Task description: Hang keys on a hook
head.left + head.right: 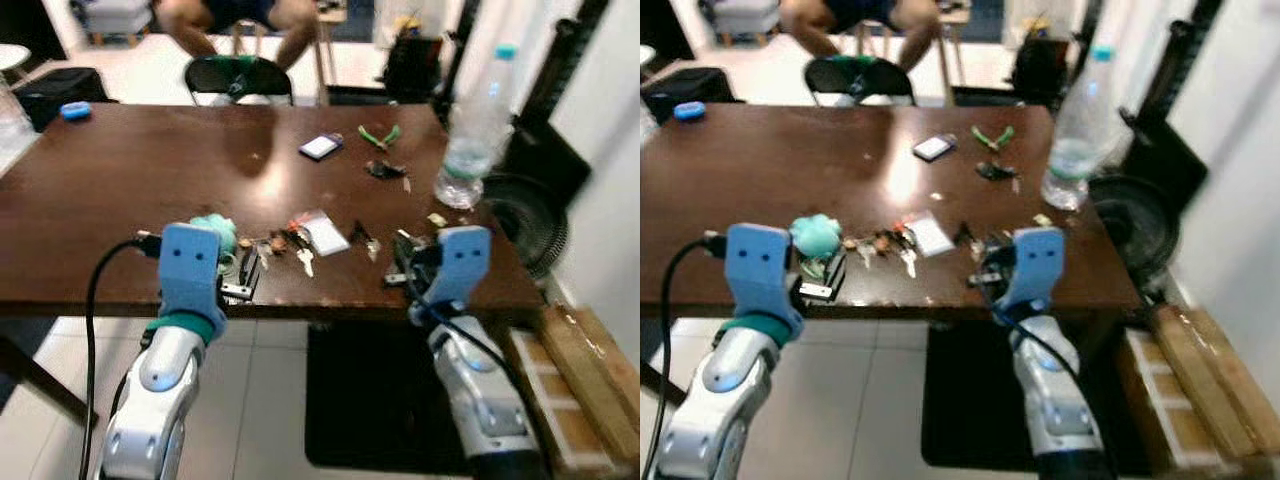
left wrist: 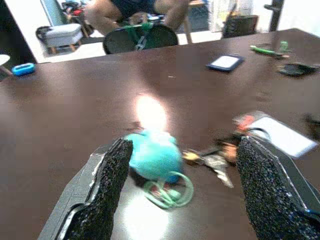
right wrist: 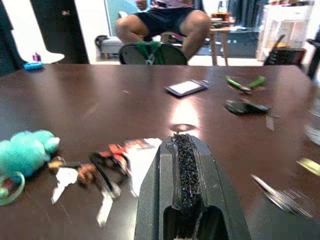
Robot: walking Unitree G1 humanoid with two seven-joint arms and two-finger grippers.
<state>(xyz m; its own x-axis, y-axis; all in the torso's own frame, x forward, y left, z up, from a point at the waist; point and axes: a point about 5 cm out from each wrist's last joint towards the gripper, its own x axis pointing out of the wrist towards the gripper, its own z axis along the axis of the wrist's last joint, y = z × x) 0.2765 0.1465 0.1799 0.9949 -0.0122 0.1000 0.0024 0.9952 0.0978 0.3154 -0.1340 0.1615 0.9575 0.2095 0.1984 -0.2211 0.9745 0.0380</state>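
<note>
The keys [image 2: 210,159], strung out to the right of a teal plush fob [image 2: 152,154] near the table's [image 1: 120,170] near edge, lie just beyond the spread-fingered left gripper [image 2: 182,195], the nearer one; the right gripper [image 3: 187,175] is pressed closed, grasping nothing.

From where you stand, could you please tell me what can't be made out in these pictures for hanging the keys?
- Hook: I see none, so I cannot say where the keys should go.
- Keys: motion-blurred in the right wrist view, small in the head views; their number and ring are unclear.
- Teal plush keychain: glare washes out its top in the left wrist view, between the open left gripper fingers.
- Seated person: cut off above the lap by the frame edge.
</note>
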